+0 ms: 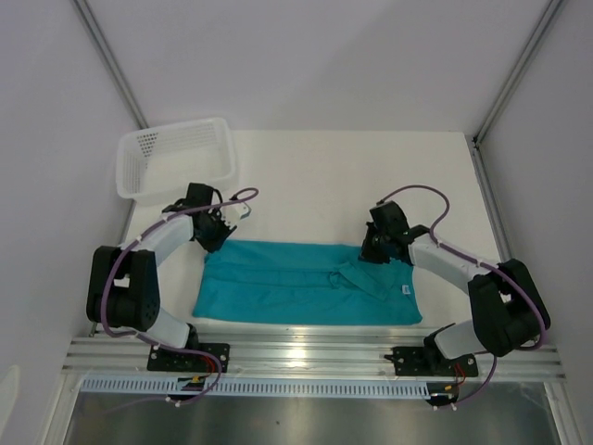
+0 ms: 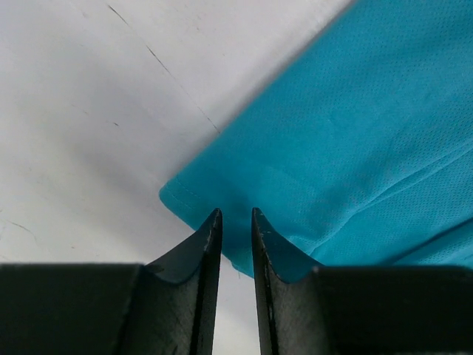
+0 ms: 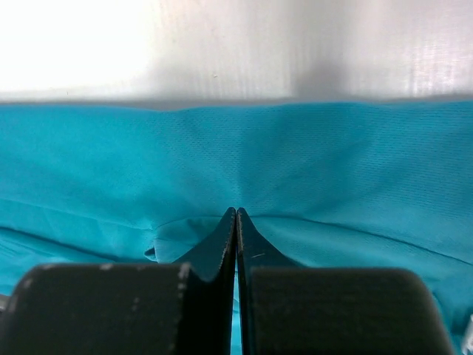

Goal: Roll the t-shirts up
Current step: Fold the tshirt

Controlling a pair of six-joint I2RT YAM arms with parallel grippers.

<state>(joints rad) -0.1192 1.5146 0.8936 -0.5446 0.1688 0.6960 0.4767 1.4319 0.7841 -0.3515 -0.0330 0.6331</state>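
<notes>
Right gripper [image 3: 236, 212] low, clamped on teal t-shirt [image 1: 278, 289], left gripper [image 2: 235, 214] low, slightly parted astride its corner.

The t-shirt [image 1: 278, 287] is plain teal, the mesh basket [image 1: 225, 153] white.

Black-and-white jointed left arm [image 1: 148, 243] and right arm [image 1: 454, 269], thin purple cables [image 1: 417, 188] looped outside

Pretty chunky black joint housings, pale grey link tubes, flat black base plates [image 1: 190, 357]; up close, dark tapered fingers [image 2: 196, 288], scuffed pale along the inner edges.
</notes>
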